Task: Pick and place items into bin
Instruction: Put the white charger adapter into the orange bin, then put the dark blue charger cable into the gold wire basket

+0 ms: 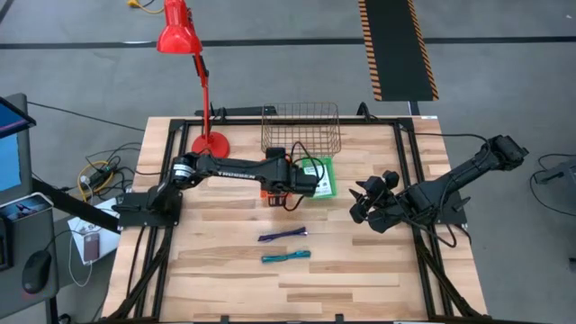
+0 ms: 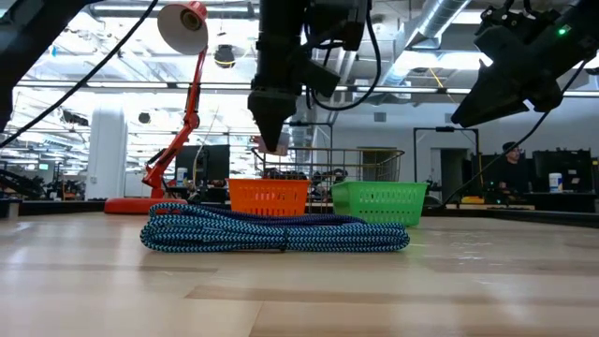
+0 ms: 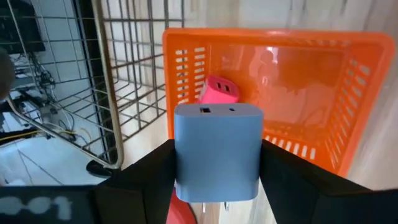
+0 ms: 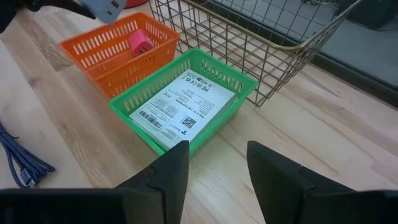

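My left gripper point(image 1: 281, 191) hangs over the orange bin point(image 3: 273, 37), shut on a blue-grey charger block point(image 3: 217, 149). A pink charger point(image 3: 219, 91) lies inside that bin. Beside it stands a green bin point(image 4: 130, 102) with a white printed label card point(image 4: 183, 106) lying flat in it. A purple cord point(image 1: 282, 235) and a teal cord point(image 1: 286, 256) lie on the wood nearer the front. My right gripper point(image 4: 217, 171) waits open to the right of the bins, with nothing between its fingers. My left gripper pinches the charger block by its two opposite side faces point(image 3: 180, 162) between its two fingers point(image 3: 152, 171). The fingers slant down from the table's left. The block's port face point(image 3: 217, 111) points away from the wrist. It hangs clear above the orange bin.
A wire basket point(image 1: 300, 126) stands just behind the two bins. A red desk lamp point(image 1: 184, 40) has its base point(image 1: 211, 142) at the far left of the table. Bare wood lies around the two cords toward the front edge.
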